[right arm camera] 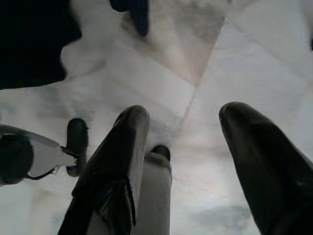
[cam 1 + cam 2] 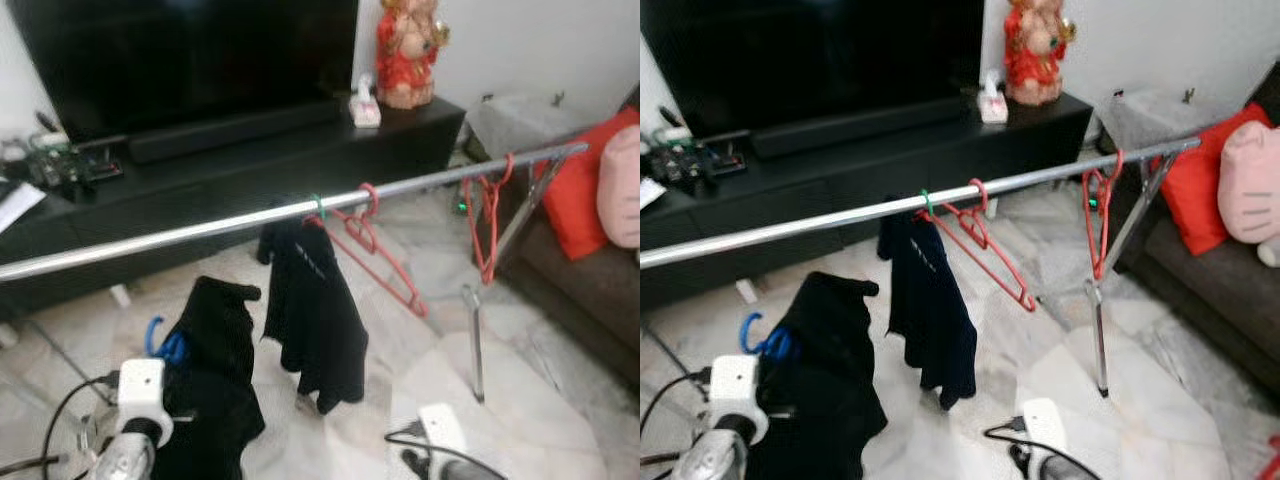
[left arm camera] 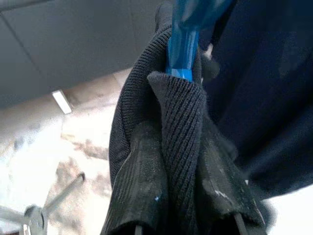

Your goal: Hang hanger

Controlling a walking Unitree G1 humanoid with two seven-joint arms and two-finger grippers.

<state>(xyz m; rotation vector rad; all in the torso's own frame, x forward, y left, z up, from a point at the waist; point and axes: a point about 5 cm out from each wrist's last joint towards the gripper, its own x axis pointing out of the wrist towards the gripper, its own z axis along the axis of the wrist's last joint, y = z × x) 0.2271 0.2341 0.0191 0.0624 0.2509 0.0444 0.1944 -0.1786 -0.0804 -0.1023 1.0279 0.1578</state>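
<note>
A blue hanger (image 2: 163, 340) carries a dark knit garment (image 2: 215, 385) low at the left, below the chrome rail (image 2: 200, 230). In the left wrist view, my left gripper (image 3: 178, 137) is shut on the garment's ribbed fold just under the blue hanger neck (image 3: 183, 39). A second dark garment (image 2: 312, 310) hangs from the rail on a green hook (image 2: 318, 206). Bare red hangers (image 2: 375, 245) (image 2: 487, 220) hang further right. My right gripper (image 1: 188, 142) is open, low over the marble floor, holding nothing.
Behind the rail are a black TV stand (image 2: 250, 165) with a TV (image 2: 190, 50), a red statue (image 2: 408, 50) and a tissue box (image 2: 364, 105). At the right are a brown sofa (image 2: 590, 290) with a red cushion (image 2: 580, 190), and the rack's leg (image 2: 476, 340).
</note>
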